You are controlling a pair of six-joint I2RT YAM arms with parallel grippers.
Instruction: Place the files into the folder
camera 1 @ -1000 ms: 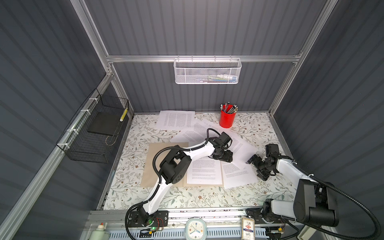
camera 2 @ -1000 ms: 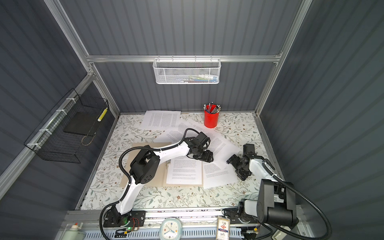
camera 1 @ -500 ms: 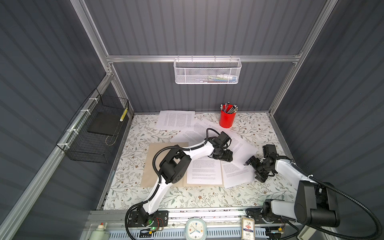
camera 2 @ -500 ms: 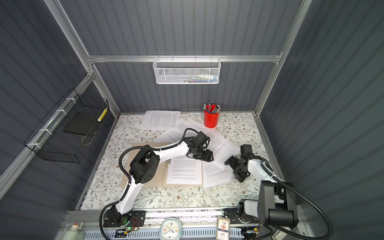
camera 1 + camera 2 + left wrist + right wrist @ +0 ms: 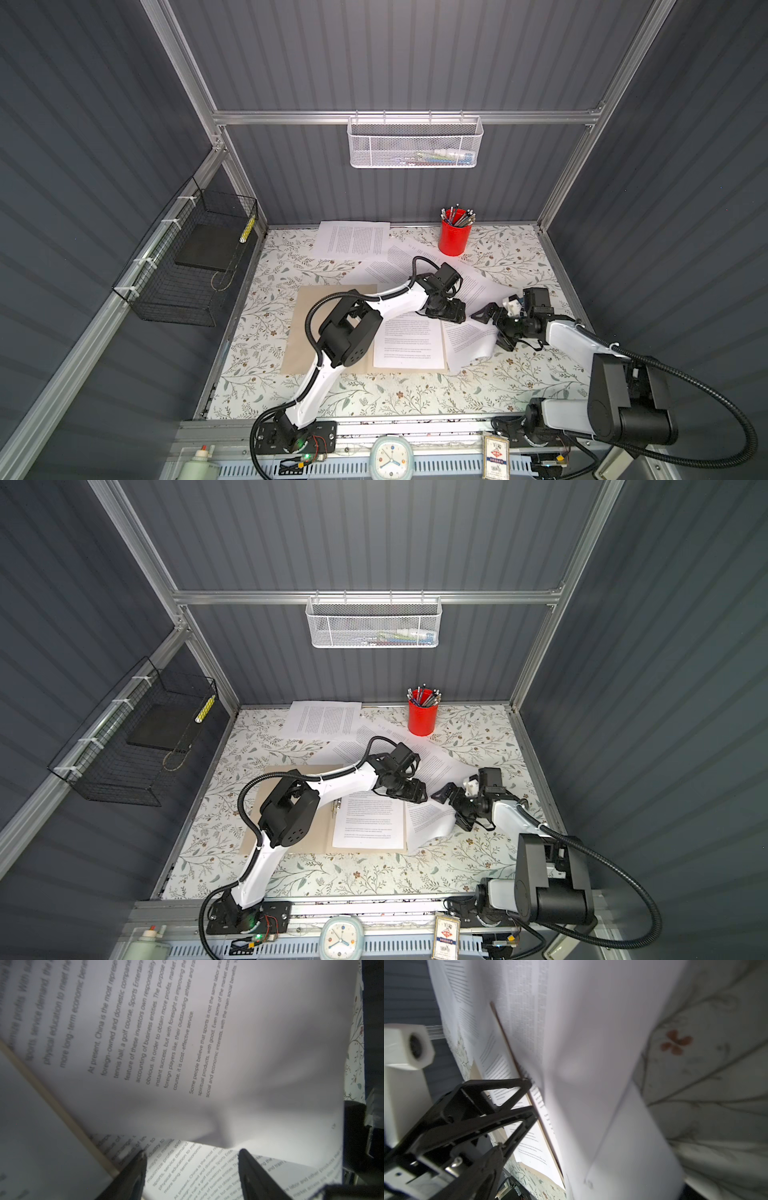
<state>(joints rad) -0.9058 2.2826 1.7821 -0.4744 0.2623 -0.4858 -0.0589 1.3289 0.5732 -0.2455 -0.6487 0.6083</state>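
The folder [image 5: 328,332] lies open on the table [image 5: 374,395], with one of the files [image 5: 409,343] already resting on its right half; a second sheet [image 5: 465,338] lies just beside it at the folder's right edge, its outer side curling up by the right gripper [image 5: 492,330], whose jaws stand spread. The left gripper [image 5: 192,1152], jaws apart and pinching nothing, sits low over the papers. The back sheets [image 5: 353,241] remain unfiled

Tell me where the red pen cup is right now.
In both top views the red pen cup stands near the back edge of the table, right of centre, just right of the far printed sheet.
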